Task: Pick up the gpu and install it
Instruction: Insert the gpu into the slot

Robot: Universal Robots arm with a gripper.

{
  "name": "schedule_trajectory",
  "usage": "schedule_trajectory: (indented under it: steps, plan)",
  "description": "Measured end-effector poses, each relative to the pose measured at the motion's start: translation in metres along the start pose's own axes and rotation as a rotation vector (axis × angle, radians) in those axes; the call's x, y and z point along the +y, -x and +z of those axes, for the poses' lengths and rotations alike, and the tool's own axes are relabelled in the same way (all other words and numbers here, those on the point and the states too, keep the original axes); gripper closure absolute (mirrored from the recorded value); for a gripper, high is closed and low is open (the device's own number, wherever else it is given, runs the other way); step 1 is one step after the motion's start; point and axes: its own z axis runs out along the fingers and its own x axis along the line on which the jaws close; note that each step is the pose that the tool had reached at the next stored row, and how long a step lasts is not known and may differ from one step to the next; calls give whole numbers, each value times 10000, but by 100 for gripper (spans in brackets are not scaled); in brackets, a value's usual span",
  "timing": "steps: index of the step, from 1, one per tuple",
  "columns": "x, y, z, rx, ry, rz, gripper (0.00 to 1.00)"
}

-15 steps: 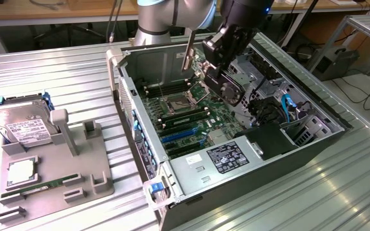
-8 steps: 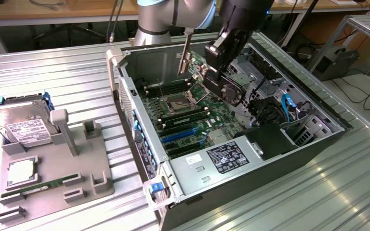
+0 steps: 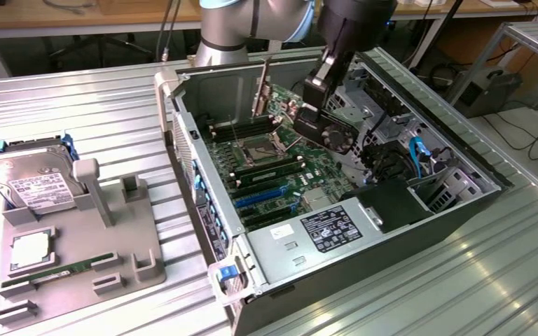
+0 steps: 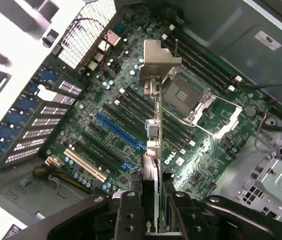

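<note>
The one gripper [image 3: 314, 98] [image 4: 153, 206] has its two fingers [image 4: 131, 212] clamped on the single gpu [image 3: 325, 129] [image 4: 153, 145]. It holds the card edge-down above the motherboard [image 4: 106, 125] inside the open computer case [image 3: 372, 280], just beside the one empty CPU socket [image 4: 188, 95]. At the exterior view's left, a grey tray [image 3: 143, 245] carries one hard drive [image 3: 26, 185], one processor chip [image 3: 31, 252] and one RAM stick [image 3: 54, 274].

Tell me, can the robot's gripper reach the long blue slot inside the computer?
Probably yes. The case is open on its side, and the gripper hangs over the motherboard holding the gpu. Nothing lies across the blue slot, which sits a little to one side of the card.
</note>
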Motion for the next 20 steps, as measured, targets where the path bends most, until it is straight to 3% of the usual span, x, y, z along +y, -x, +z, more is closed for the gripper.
schedule_trajectory:
  steps: [13,20]
  plan:
    - [-5,0,98,155,5,-2950,74]
    - [-7,0,140,222,8,-4245,74]
